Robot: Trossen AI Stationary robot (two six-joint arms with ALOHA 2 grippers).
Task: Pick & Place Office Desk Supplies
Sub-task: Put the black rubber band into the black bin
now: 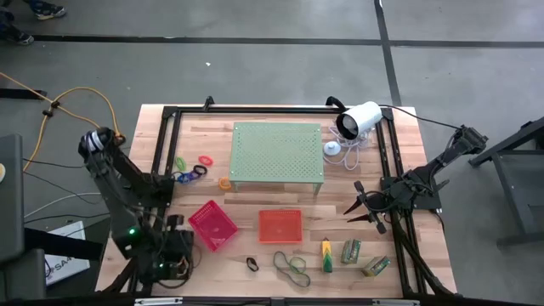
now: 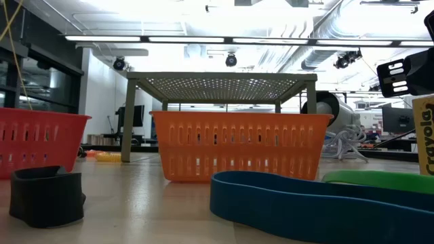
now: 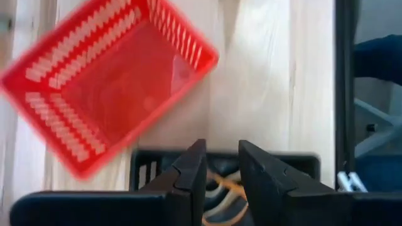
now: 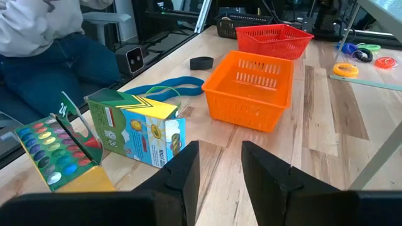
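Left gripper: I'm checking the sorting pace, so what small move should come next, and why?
Probably lift clear. The left gripper stands open over the black tray, tan bands lying inside, nothing between its fingers. The right gripper waits.

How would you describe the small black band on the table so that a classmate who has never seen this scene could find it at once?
Start at the orange basket in the middle of the wooden table, in front of the pale green perforated stand. Move toward the table's front edge, slightly toward the left arm's side, to the black band. It is small, dark and alone; the blue and green bands beside it are larger and overlapping.
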